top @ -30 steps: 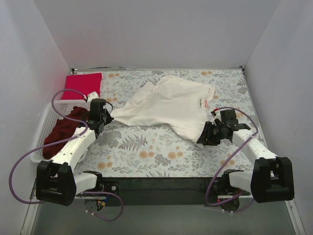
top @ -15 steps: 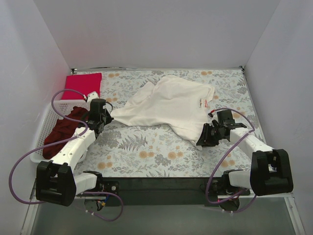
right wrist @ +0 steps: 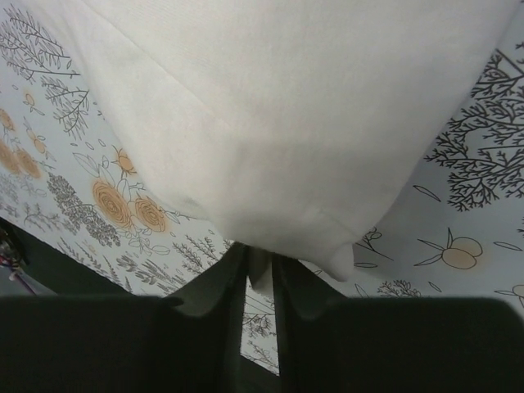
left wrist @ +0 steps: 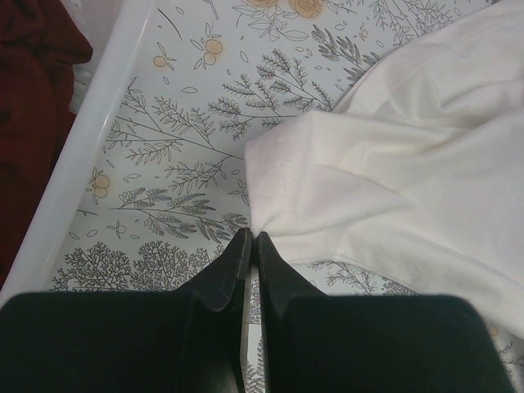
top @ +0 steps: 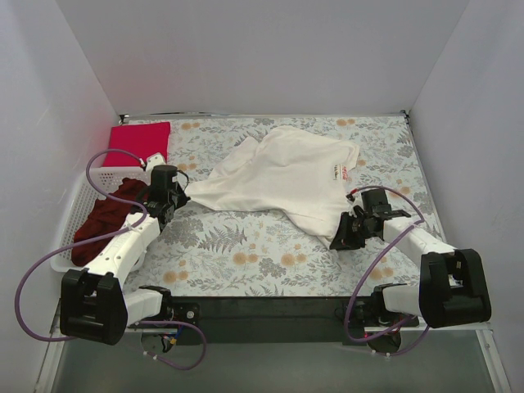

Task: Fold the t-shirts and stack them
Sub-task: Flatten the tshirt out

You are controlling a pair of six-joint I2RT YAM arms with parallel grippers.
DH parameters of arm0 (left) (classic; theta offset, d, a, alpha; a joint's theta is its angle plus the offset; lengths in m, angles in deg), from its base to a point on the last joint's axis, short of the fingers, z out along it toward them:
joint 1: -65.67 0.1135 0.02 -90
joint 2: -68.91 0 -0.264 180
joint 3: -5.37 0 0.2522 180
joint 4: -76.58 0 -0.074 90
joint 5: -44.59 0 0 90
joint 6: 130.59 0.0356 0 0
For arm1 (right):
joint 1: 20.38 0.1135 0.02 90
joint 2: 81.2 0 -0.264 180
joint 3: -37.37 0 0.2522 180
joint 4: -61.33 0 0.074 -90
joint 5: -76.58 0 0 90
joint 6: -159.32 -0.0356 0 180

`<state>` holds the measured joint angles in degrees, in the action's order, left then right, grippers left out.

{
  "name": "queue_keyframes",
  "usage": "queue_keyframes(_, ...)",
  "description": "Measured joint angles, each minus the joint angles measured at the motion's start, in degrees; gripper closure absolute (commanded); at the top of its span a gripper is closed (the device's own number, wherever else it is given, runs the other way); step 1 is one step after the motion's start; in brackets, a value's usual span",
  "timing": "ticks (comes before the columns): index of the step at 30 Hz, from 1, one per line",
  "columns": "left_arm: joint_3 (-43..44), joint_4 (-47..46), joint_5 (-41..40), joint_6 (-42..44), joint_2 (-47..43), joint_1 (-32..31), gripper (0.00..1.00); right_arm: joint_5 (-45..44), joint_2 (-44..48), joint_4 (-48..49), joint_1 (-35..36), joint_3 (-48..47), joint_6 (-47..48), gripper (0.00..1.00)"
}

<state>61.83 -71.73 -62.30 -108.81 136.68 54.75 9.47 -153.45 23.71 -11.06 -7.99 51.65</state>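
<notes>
Tablecloth (top: 246, 246) printed with ferns and orange flowers covers the whole working surface between the white walls. On its far half lies the cream-white shirt (top: 286, 176), the largest of the garments. It is spread out but rumpled, with one corner drawn out towards the left and another hanging down towards the right near side.

Along the left edge of the table sits the white lattice basket (top: 79, 190). The dark maroon shirt (top: 102, 217) is bunched up inside it. Beyond the basket, in the far left corner, the crimson-pink shirt (top: 137, 139) lies flat on the cloth, folded into a neat rectangle, well apart from the cream-white one.

The left gripper (top: 182, 195) sits at the cream-white shirt's left corner. In the left wrist view its black fingers (left wrist: 221, 274) are pressed together, and the point of the fabric runs in between their tips, so it is pinching that corner. The right gripper (top: 336, 240) is at the shirt's lower right edge. In the right wrist view its jaws stand close together with a fold of the hem caught between them, low over the tablecloth.

A small red print (top: 344, 172) shows on the shirt near its right side.
</notes>
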Motion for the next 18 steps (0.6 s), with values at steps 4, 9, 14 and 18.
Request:
queue_keyframes(4,0.00,0.00,0.00,-0.09,0.00,0.00,1.00,0.85,0.70,-0.17,0.09,0.37,-0.07,0.99)
queue_keyframes(9,1.64,0.87,-0.07,-0.04,0.50,0.00,1.00,-1.07,2.47,-5.55,0.15,-5.31,0.57,0.99)
queue_keyframes(14,18.64,4.66,-0.46,0.90,8.57,1.27,1.00,-9.99,-0.11,-12.04,-1.14,-29.03,3.76,0.99)
queue_keyframes(18,46.34,7.56,0.57,1.11,22.45,4.04,1.00,-16.00,-6.73,-13.66,-6.97,-55.95,4.61,0.99)
